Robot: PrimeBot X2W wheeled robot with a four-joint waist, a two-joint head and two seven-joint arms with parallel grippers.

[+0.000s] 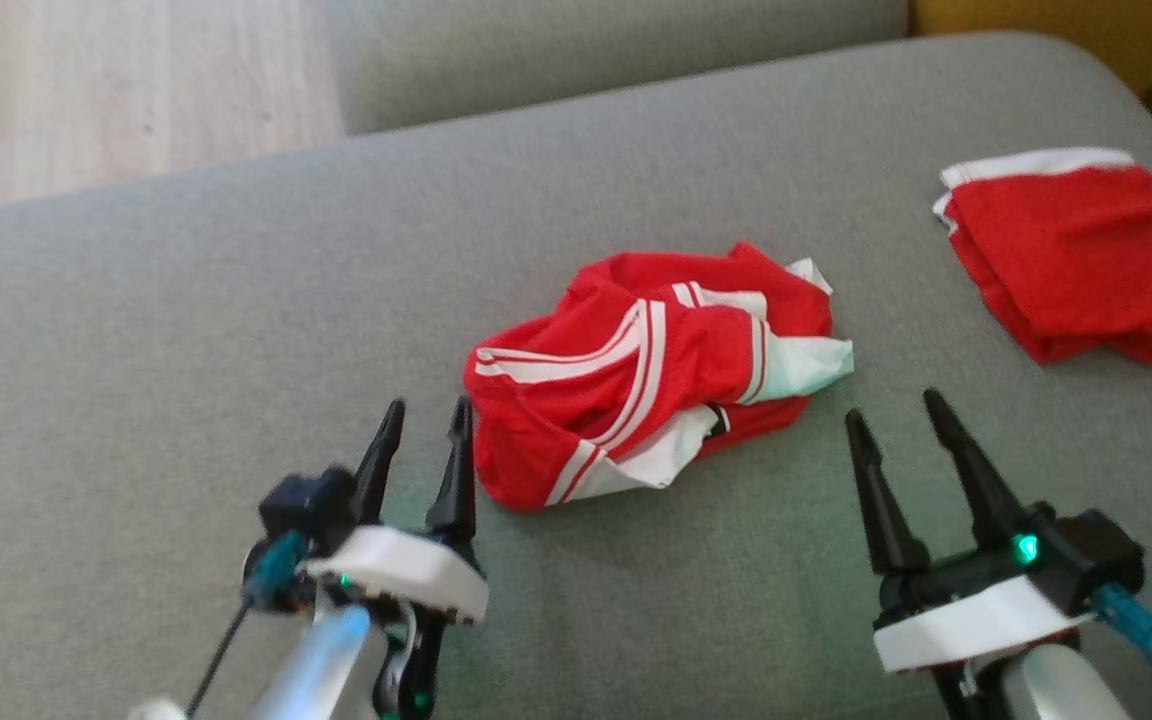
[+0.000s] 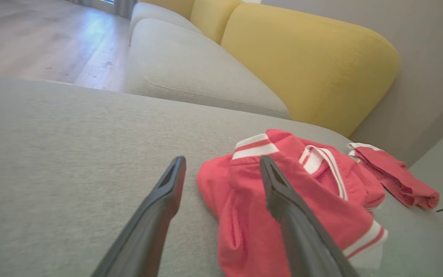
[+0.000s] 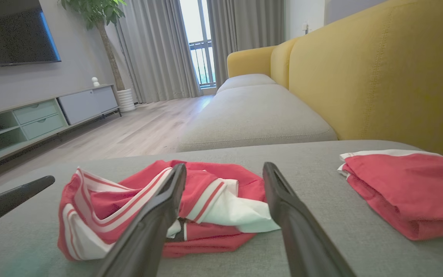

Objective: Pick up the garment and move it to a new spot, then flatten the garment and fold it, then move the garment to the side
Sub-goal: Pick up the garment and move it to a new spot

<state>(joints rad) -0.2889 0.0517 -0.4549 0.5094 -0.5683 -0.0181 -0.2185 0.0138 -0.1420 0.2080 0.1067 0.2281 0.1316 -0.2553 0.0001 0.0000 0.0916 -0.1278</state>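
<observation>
Work surface: a broad grey fabric sofa seat cushion [image 1: 186,350], bare over most of its left half. Beyond its far edge lie a second grey seat cushion [image 1: 586,50] and, far left, pale wood floor [image 1: 86,90]. Yellow backrest cushions [image 3: 379,77] rise along the right side. The right wrist view takes in the room past the sofa: grey curtains [image 3: 156,50] at a bright window, a wall-mounted TV [image 3: 10,30], a low cabinet [image 3: 44,115] beneath it, and a potted plant [image 3: 98,23]. The crumpled red garment [image 1: 636,390] with white stripes lies bunched near the middle of the cushion, between the two grippers and slightly farther out than both. A folded red garment [image 1: 1076,260] with a white band sits far right, near the cushion's rounded right edge, separated from the crumpled one by a strip of bare fabric. Left gripper [image 1: 428,420]: fingers parted, nothing between them, its right finger just beside the garment's near-left edge; contact cannot be told. Right gripper [image 1: 891,415]: fingers spread wide, empty, near-right of the garment and apart from it. Open room for moving: widest to the left and near side; the right is limited by the folded piece and the cushion edge.
</observation>
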